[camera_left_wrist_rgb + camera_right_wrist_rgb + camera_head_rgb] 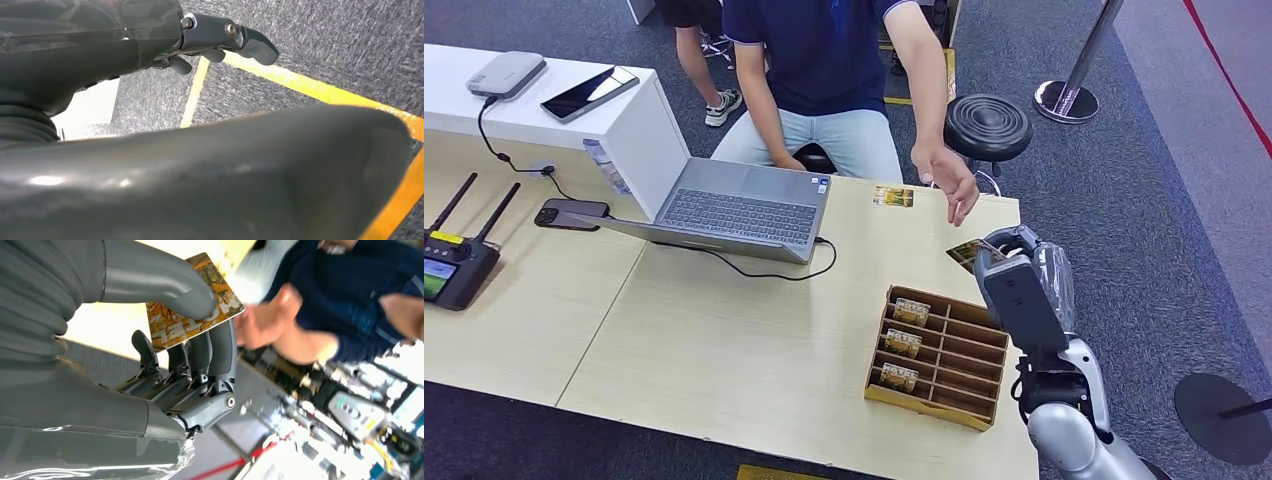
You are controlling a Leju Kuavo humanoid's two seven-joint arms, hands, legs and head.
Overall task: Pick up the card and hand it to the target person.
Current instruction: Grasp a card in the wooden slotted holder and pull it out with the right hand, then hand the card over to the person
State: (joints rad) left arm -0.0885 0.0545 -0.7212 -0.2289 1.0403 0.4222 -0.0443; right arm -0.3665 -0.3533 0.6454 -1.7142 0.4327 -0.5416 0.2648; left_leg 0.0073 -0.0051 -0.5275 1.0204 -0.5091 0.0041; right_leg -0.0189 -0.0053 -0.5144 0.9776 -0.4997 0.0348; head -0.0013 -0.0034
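1. The right hand (190,340) pinches the card (192,307), a thin, glossy rectangle printed in orange and brown, between a thick grey thumb and dark jointed fingers.
2. In the head view the card (965,254) sits raised above the pale wooden table (724,330), just below the person's hand (949,178), whose palm is open and apart from it.
3. A brown slatted box (944,358) holds three similar cards; another card (893,196) lies flat near the table edge.
4. The left hand (220,42) hangs over grey carpet with yellow tape, its smooth fingers loosely apart, holding nothing.
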